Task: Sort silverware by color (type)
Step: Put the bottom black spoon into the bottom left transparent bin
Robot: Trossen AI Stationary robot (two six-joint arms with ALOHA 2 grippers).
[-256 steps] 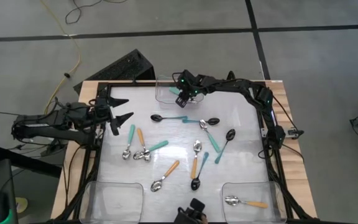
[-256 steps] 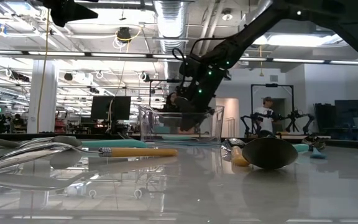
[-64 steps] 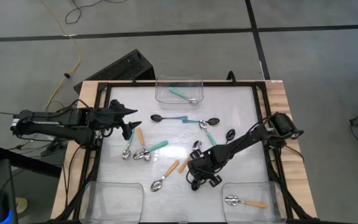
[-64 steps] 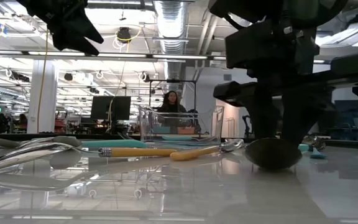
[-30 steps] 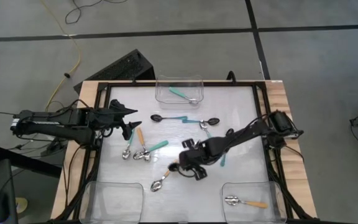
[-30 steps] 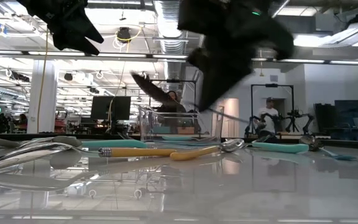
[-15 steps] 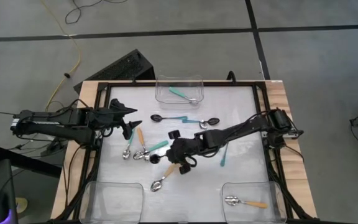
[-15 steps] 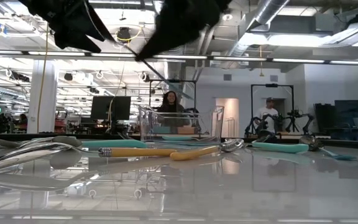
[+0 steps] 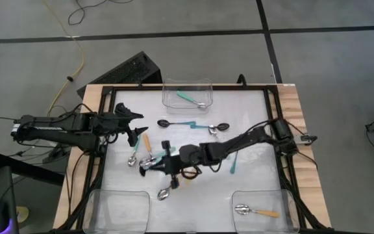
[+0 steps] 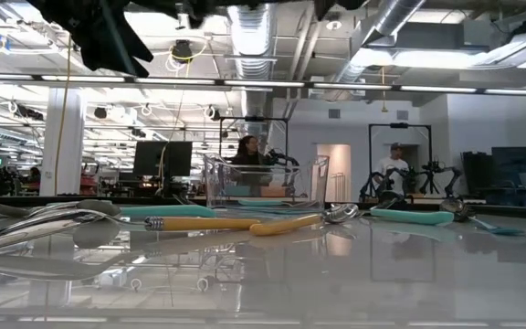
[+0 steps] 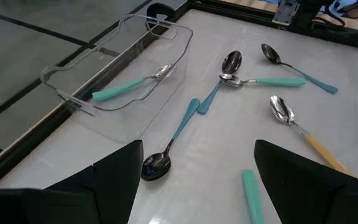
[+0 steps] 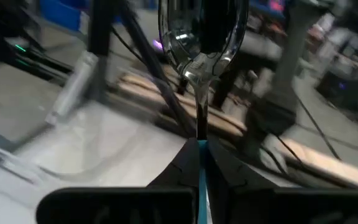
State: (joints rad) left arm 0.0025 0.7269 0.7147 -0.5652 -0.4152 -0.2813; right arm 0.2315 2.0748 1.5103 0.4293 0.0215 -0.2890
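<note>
The high view looks straight down from far above, taking in the whole table (image 9: 252,130) and floor around it. The low view sits at tabletop height, close to the nearest spoons, facing level across into the room. The left wrist view looks forward and down across the table at the clear bin (image 11: 126,68), also seen at the top centre of the high view (image 9: 187,94) and mid-frame in the low view (image 10: 265,183). The right wrist view faces outward, very close to a spoon (image 12: 199,37).
</note>
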